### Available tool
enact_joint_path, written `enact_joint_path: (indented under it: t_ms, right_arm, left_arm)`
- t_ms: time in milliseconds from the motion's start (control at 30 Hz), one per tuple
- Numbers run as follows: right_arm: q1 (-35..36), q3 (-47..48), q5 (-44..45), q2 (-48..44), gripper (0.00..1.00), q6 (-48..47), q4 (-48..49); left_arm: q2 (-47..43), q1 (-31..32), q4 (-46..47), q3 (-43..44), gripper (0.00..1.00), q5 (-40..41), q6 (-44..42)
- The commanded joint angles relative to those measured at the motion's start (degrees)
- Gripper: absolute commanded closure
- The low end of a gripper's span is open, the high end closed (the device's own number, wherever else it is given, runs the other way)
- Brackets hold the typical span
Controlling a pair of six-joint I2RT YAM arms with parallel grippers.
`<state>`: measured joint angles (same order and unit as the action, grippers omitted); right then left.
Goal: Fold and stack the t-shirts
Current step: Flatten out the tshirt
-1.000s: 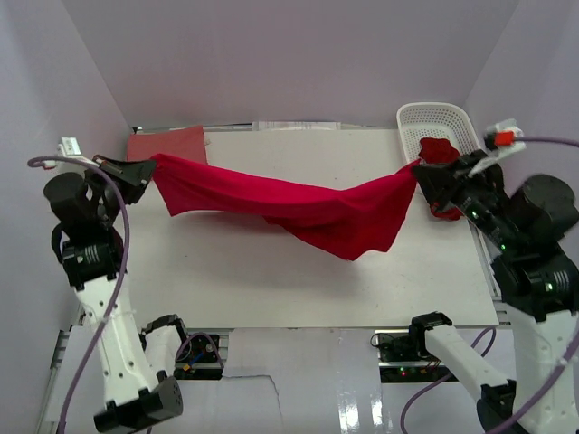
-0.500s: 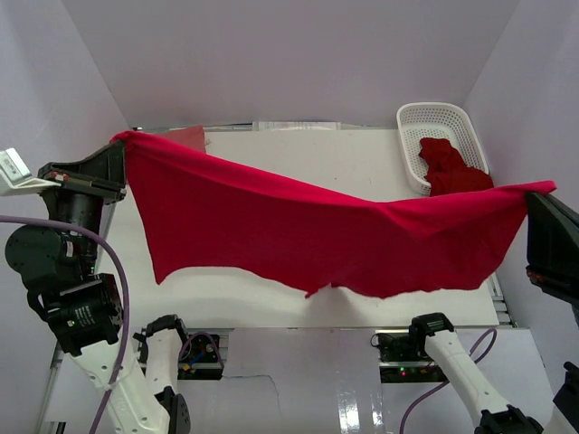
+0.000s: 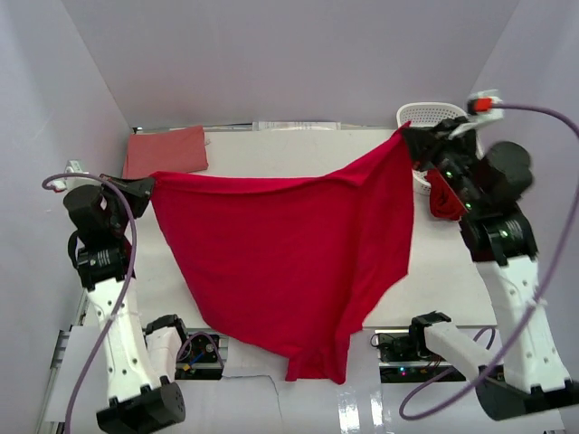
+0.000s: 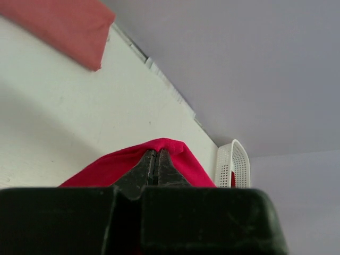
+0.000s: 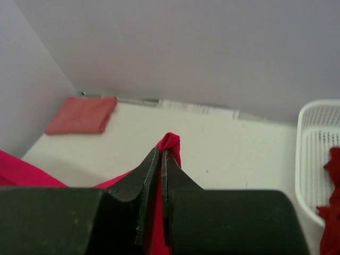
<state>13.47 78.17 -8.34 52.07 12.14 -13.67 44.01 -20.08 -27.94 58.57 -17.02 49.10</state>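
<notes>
I have the red shirt (image 3: 289, 262) strung between both grippers above the table (image 3: 271, 149). My left gripper (image 3: 145, 185) is pressed together on one corner of it at the left side. My right gripper (image 3: 409, 137) pinches another corner, higher up, just beside the basket (image 3: 441, 113). In each wrist view only a small fold of red shows past the tips, so neither bite looks deep. The rest hangs as one broad sheet, and from overhead its low end reaches past the table's near edge.

I judge the shirt light and wholly limp. It keeps no shape of its own, sags wherever I don't hold it, and will likely swing and bunch if I move fast. Thin cloth in a narrow pinch may creep out, so I'd hold at seams or hem corners, where it is doubled, and keep the span taut while laying it down.

A pink shirt (image 3: 166, 150) lies folded at the table's far left corner, so that looks like the place to stack. More red cloth (image 5: 332, 212) sits in the basket.

I see no print, label or writing that I can read anywhere.
</notes>
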Motion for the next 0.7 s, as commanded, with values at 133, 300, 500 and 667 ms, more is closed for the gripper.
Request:
enact_joint_path:
  t_ms: [133, 300, 500, 667]
  right_arm:
    - [-2.65, 1.18, 5.79, 13.63, 0.92, -0.18, 3.57]
    - [-10.75, 15.98, -6.86, 29.02, 0.92, 2.63, 2.08]
    - [-16.00, 65.63, -19.50, 58.41, 0.92, 8.04, -11.34]
    - [-19.11, 53.48, -35.42, 54.22, 0.92, 14.68, 0.19]
  left_arm:
    - [13.01, 6.43, 10.98, -1.89, 1.00, 7.39, 3.81]
    - [33.83, 17.61, 12.03, 11.28, 1.00, 11.93, 3.63]
    - [59.37, 18.49, 2.04, 48.07, 1.00, 6.39, 2.32]
    - [69.47, 18.40, -6.97, 70.85, 1.00, 2.43, 0.65]
